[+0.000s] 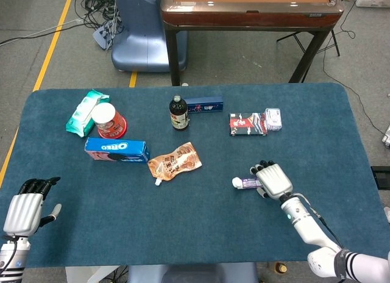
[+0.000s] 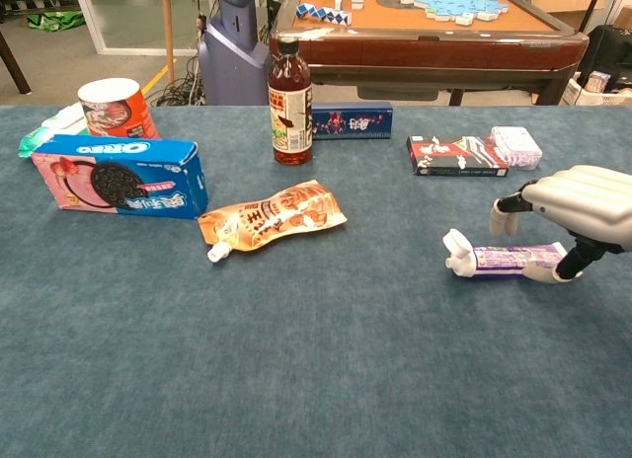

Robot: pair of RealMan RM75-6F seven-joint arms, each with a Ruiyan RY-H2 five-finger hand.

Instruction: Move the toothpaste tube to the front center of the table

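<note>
The toothpaste tube [image 1: 244, 183] [image 2: 504, 258] is white and purple and lies flat on the blue table, right of center, with its cap pointing left. My right hand [image 1: 274, 179] [image 2: 583, 206] hovers low over the tube's tail end. Its fingers [image 2: 506, 213] hang down on the far side and its thumb [image 2: 567, 264] touches the near side. The fingers are not closed on the tube, which still rests on the cloth. My left hand [image 1: 24, 211] hovers at the front left corner, fingers apart and holding nothing.
An orange pouch [image 1: 175, 161] [image 2: 272, 216], an Oreo box [image 1: 117, 150] [image 2: 118, 177], a red cup [image 1: 108, 120] and a green wipes pack [image 1: 84, 111] lie left of center. A bottle [image 1: 178, 113] [image 2: 290, 103], a blue box [image 1: 204, 105], a red-black box [image 1: 247, 124] and a white packet [image 1: 273, 118] stand at the back.
</note>
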